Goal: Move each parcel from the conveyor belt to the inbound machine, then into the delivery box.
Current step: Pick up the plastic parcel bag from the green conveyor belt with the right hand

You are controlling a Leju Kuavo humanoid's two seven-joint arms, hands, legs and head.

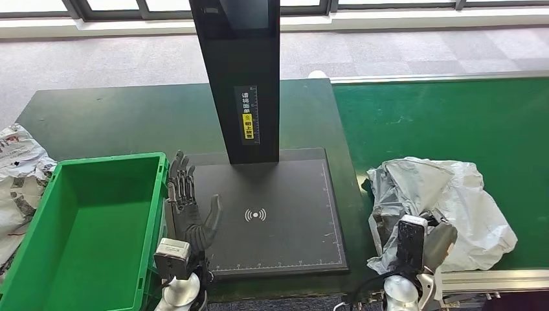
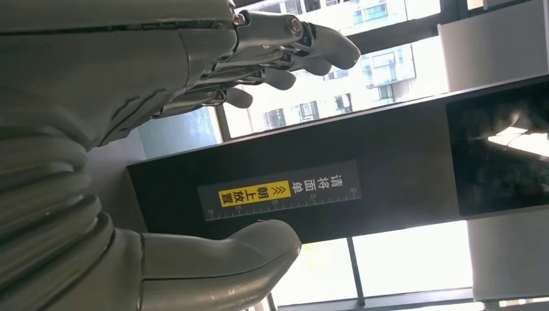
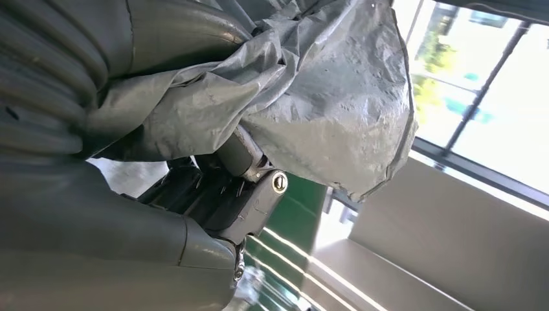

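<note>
A crumpled grey plastic parcel point(image 1: 447, 201) is held up above the green conveyor belt point(image 1: 440, 116) at the right, near its front edge. My right hand point(image 1: 427, 243) is at the parcel's near side, mostly hidden by it. In the right wrist view the parcel point(image 3: 324, 84) drapes over my right hand point(image 3: 213, 201), whose dark fingers grip its plastic. My left hand point(image 1: 191, 201) hovers over the left edge of the inbound machine's black platform point(image 1: 285, 220), fingers spread and empty. The left wrist view shows my left hand point(image 2: 97, 129) holding nothing before the machine's column point(image 2: 291, 188).
The green delivery box point(image 1: 110, 159) stands left of the machine with nothing inside it. More crumpled parcels point(image 1: 19, 168) lie beyond the box at the far left. The machine's tall black column point(image 1: 243, 78) rises from the back of the platform.
</note>
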